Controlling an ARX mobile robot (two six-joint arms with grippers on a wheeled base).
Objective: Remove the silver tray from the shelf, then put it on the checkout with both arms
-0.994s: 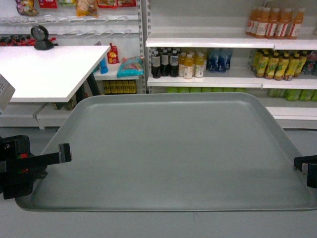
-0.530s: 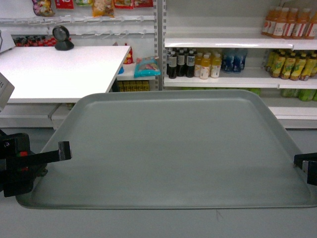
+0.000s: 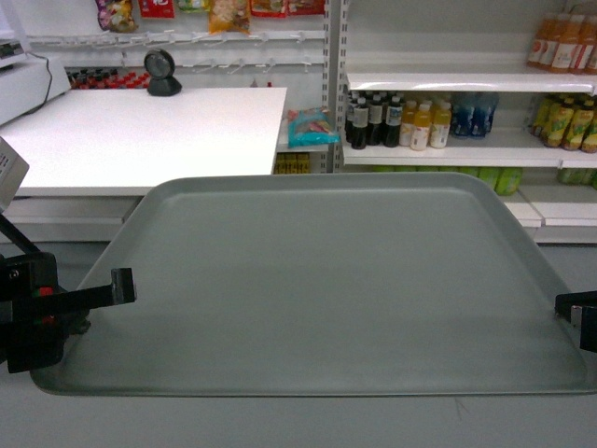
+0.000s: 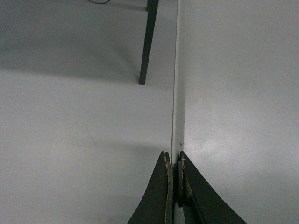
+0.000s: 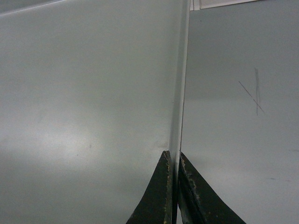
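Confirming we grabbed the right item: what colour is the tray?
Plain matte grey-green silver tray, unmarked; clearest in the head view.

Right gripper [image 5: 173, 161] fingers [image 5: 161, 186] clamp silver tray [image 5: 84, 107] rim edge-on.

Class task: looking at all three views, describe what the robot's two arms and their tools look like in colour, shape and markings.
The left tool is black and boxy, with small red marks on its body and a flat, squared fingertip. The right tool shows only a black, blocky tip at the frame edge. In the wrist views, each tool's fingers are dark straight-edged wedges tapering to points, with pale, worn inner edges.
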